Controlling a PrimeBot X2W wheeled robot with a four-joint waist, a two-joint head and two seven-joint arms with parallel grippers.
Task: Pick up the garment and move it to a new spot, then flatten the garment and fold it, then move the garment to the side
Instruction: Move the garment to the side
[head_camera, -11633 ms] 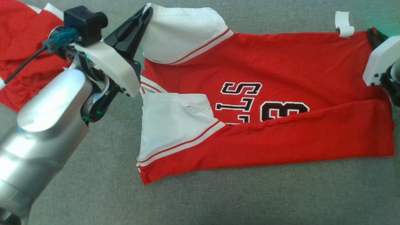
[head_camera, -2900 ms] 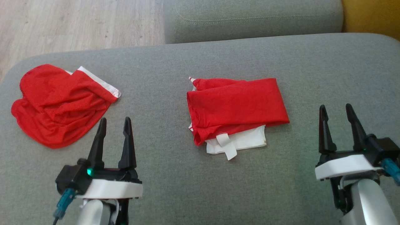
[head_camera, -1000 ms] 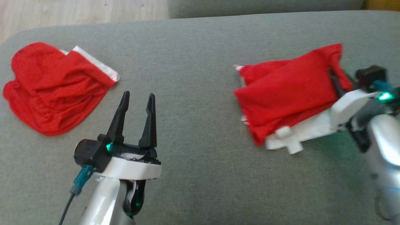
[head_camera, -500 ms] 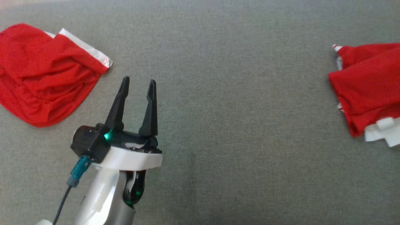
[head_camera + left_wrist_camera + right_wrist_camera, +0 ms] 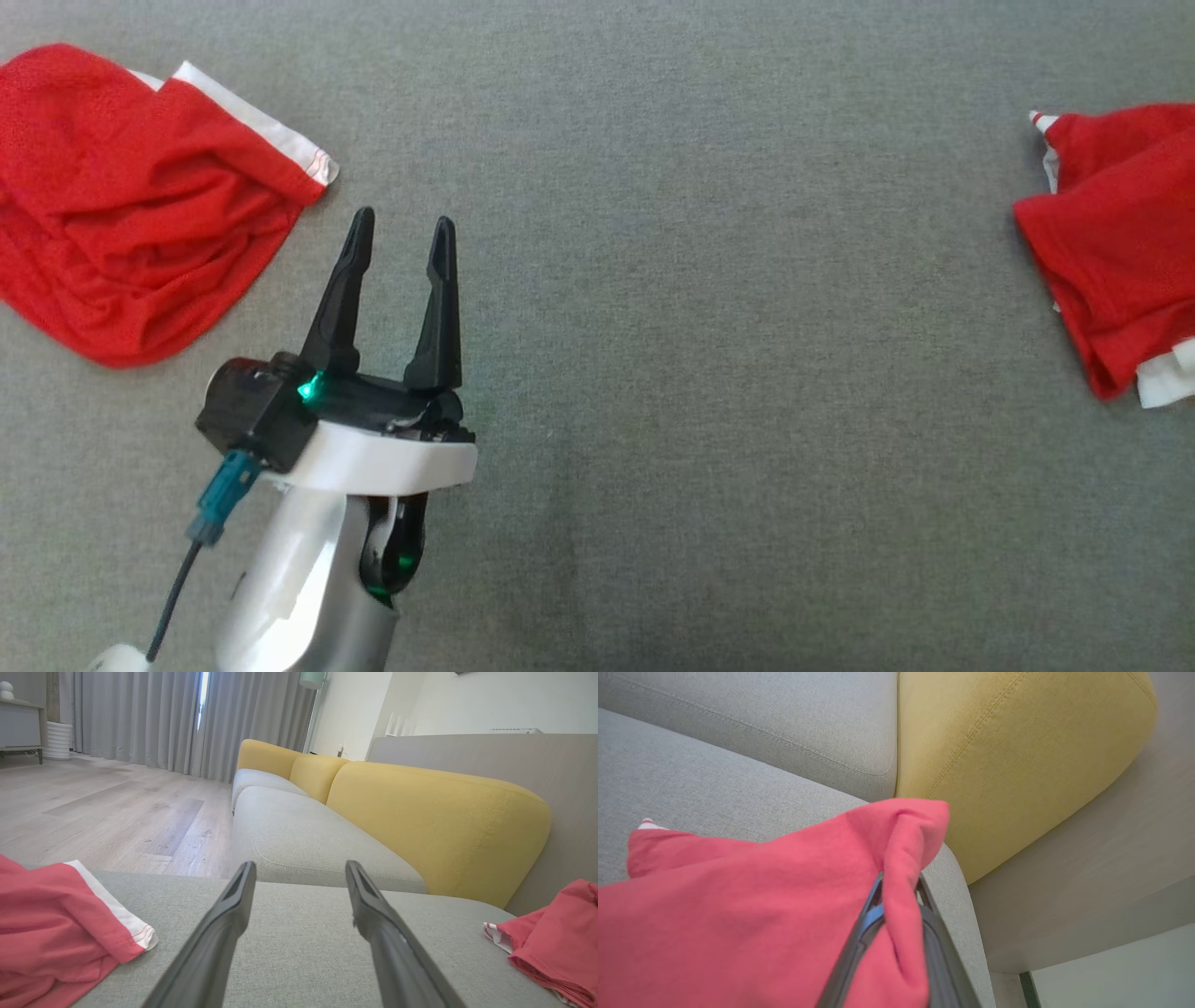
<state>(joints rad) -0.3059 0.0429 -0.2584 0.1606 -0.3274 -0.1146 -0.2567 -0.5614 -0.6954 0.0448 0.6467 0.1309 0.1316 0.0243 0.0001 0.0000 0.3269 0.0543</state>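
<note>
The folded red garment [image 5: 1116,243] with white parts lies at the far right edge of the head view, cut off by the frame. In the right wrist view my right gripper [image 5: 899,891] is shut on a pinched-up fold of that garment [image 5: 752,905], which covers the left of that view. The garment's end [image 5: 551,938] also shows at the right of the left wrist view. My left gripper [image 5: 400,229] stands open at the lower left of the head view over bare cushion, its fingers [image 5: 224,933] holding nothing.
A second crumpled red cloth [image 5: 121,205] with a white band lies at the upper left, close to my left gripper. Grey sofa cushion [image 5: 700,373] spreads between the two cloths. Yellow back cushions [image 5: 434,816] and wooden floor [image 5: 93,807] lie beyond.
The head camera has swung left and down. The folded garment, held by my right gripper, has travelled from the middle to the far right. My left gripper has opened.
</note>
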